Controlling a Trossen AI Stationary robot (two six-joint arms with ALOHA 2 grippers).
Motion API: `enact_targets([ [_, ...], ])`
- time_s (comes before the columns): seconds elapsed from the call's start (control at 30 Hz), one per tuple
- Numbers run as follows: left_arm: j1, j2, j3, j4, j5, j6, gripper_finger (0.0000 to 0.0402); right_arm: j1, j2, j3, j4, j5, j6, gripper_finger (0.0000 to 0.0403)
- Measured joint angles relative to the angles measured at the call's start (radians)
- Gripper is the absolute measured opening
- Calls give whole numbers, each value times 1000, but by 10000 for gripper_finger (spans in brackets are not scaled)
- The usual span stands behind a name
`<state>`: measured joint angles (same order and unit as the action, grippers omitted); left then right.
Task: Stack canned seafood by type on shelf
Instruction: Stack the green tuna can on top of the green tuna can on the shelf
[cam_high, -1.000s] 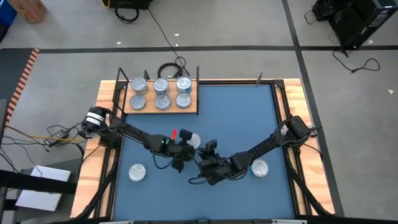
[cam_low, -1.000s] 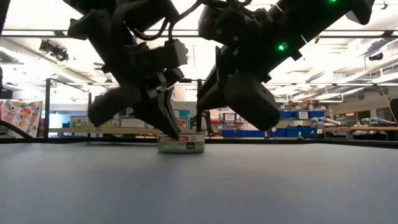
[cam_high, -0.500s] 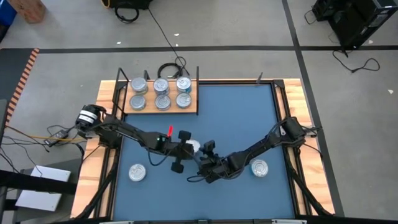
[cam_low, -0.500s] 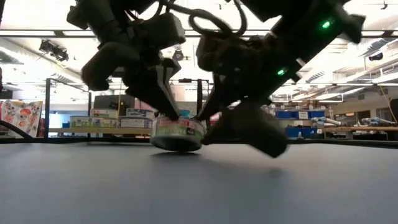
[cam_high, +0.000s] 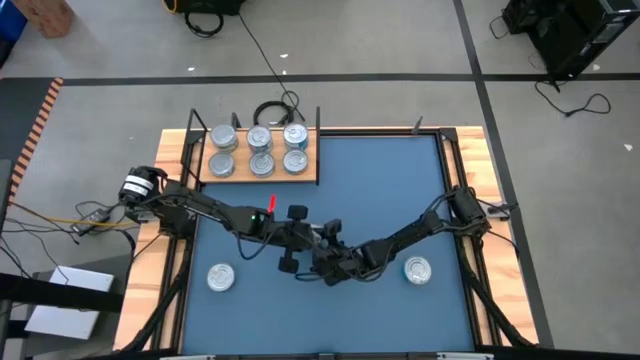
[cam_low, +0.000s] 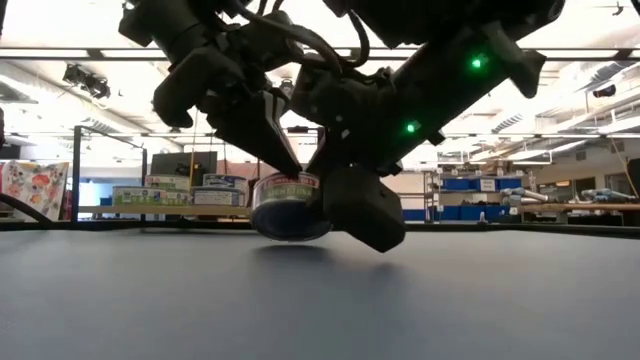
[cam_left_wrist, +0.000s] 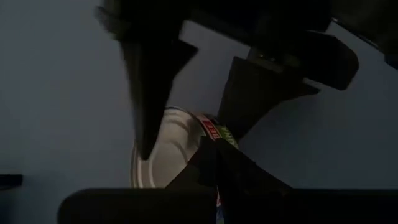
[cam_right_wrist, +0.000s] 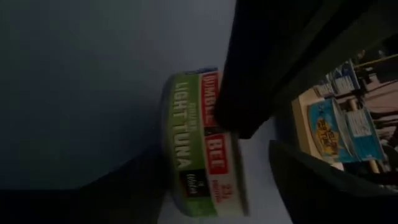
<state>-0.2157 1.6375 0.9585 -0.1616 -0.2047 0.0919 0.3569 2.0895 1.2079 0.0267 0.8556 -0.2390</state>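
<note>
Shelf (cam_high: 258, 176) in the high view carries six tins; two tins (cam_high: 220, 277) remain on the surface. Low view: left hand (cam_low: 285, 165) apparently pinches a tuna tin (cam_low: 290, 205) just above the surface; right hand (cam_low: 350, 205) spread alongside.

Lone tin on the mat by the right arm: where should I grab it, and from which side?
Take the tin by its curved side wall, coming straight down from above. It lies flat, lid up, on the mat with nothing touching it.
</note>
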Motion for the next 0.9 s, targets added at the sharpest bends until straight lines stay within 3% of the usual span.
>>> enact_targets([
  [0.23,-1,-2,3,16,46,-16,3,19,1,0,-4,-3,-3,141],
  [0.4,-24,-2,5,-13,22,13,43,24,1,0,3,-3,-3,140],
  [0.67,-90,-5,67,-178,-124,5,153,37,-7,0,-2,29,3,140],
  [0.9,-152,1,77,-183,-262,-3,228,43,-26,0,11,15,34,140],
])
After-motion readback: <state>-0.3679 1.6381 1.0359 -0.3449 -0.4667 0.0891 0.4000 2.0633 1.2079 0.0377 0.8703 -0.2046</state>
